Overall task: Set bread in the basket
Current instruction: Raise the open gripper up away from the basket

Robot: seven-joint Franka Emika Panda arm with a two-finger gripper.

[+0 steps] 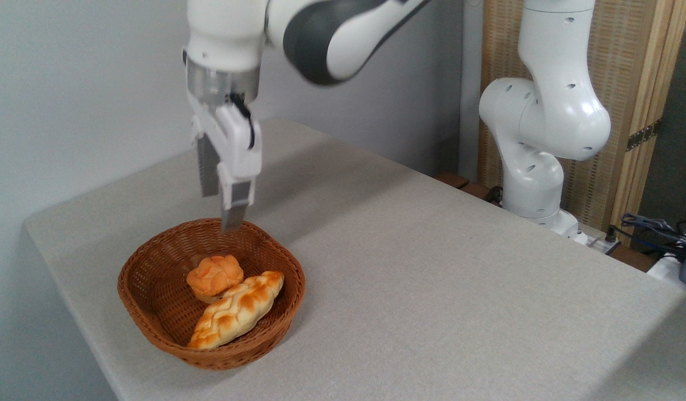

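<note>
The bread [214, 275] lies inside the basket [147, 312], near its middle, its lower right side touching the long braided loaf [238, 309] that slants from the basket's front left up toward its right. The jaws [220, 209] hang above the basket's far rim, directly over and a little behind the bun, clear of it and of the wicker. They stand apart, with nothing between them. So the bun sits below and slightly toward the camera from the jaws, free of any grip. Being round, it has no long axis to speak of; the loaf beside it runs diagonally. Judging from this, the placing looks done, and what remains is likely only a straight lift away from the basket, which stands near the desk's [432, 267] left front edge
</note>
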